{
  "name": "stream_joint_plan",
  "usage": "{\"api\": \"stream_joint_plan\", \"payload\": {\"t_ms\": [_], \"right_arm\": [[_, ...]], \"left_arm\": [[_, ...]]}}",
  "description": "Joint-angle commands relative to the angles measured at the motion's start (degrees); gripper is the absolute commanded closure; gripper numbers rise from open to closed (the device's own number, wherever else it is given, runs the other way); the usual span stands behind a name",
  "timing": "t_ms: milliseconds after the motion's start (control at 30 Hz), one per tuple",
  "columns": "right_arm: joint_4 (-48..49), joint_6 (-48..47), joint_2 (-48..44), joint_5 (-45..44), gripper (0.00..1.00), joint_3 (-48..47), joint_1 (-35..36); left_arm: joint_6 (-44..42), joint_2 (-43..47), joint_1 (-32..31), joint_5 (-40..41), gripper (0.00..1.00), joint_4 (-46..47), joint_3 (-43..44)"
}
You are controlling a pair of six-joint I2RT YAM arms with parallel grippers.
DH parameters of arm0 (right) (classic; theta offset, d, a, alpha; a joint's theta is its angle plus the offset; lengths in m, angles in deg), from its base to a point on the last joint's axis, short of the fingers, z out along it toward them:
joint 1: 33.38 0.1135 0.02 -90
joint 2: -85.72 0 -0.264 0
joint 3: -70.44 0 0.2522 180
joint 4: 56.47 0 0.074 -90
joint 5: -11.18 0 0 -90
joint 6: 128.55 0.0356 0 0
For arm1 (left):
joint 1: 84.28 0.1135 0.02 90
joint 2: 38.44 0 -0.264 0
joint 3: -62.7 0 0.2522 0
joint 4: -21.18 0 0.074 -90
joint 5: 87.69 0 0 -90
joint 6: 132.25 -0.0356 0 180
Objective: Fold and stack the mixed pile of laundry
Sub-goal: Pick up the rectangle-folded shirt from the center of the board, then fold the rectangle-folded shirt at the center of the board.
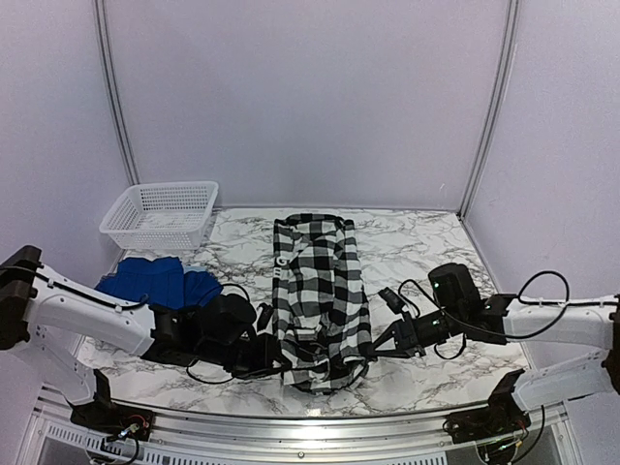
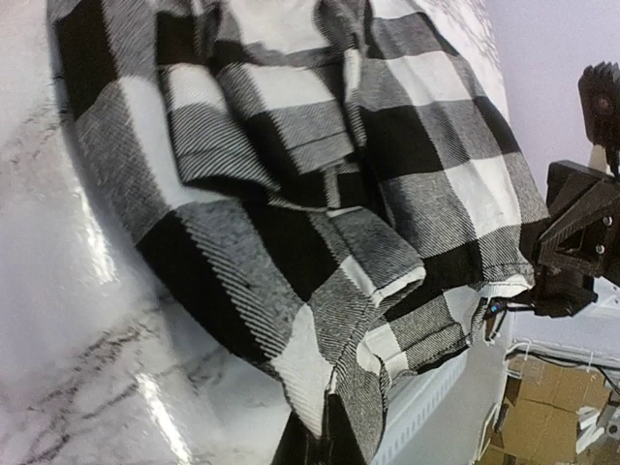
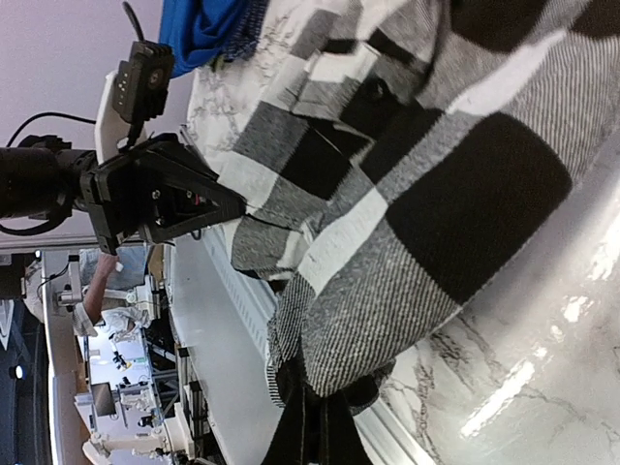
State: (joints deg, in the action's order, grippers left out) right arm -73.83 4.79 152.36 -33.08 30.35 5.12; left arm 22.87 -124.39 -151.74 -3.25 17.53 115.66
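Lying lengthwise down the middle of the marble table, the black-and-white flannel shirt is gathered into a long narrow strip, collar end far and hem near the arms. Each near corner of that hem is pinched. The left gripper has its jaws closed on the left corner, and the right gripper likewise on the right (both wrist views show cloth bunching down into the fingers). A royal-blue shirt lies heaped to the left, with a white basket beyond it. This looks like the start of a fold. Next, both arms should lift together and carry the hem toward the collar, keeping even tension so the strip halves squarely.
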Motion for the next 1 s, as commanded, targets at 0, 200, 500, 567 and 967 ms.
{"api": "stream_joint_plan", "payload": {"t_ms": [0,200,500,567,967], "right_arm": [[-1.3,4.8,-4.7,0.4,1.00,-1.1,0.5],[-0.2,2.9,0.9,0.8,1.00,-8.2,-4.7],[-0.5,-3.4,19.6,4.4,1.00,-27.2,-15.5],[-1.6,-4.9,24.6,4.5,1.00,-31.8,-16.9],[-0.1,-6.2,50.6,6.5,1.00,-52.6,-22.4]], "left_arm": [[-2.5,4.4,0.0,0.9,1.00,-8.7,4.9],[-6.2,4.8,8.6,-1.9,1.00,-11.7,10.8],[-14.2,-7.3,23.0,-9.8,1.00,-13.2,25.4],[-15.8,-10.8,25.9,-11.4,1.00,-13.9,29.2],[-20.0,-35.5,36.6,-16.3,1.00,-15.5,50.9]]}}
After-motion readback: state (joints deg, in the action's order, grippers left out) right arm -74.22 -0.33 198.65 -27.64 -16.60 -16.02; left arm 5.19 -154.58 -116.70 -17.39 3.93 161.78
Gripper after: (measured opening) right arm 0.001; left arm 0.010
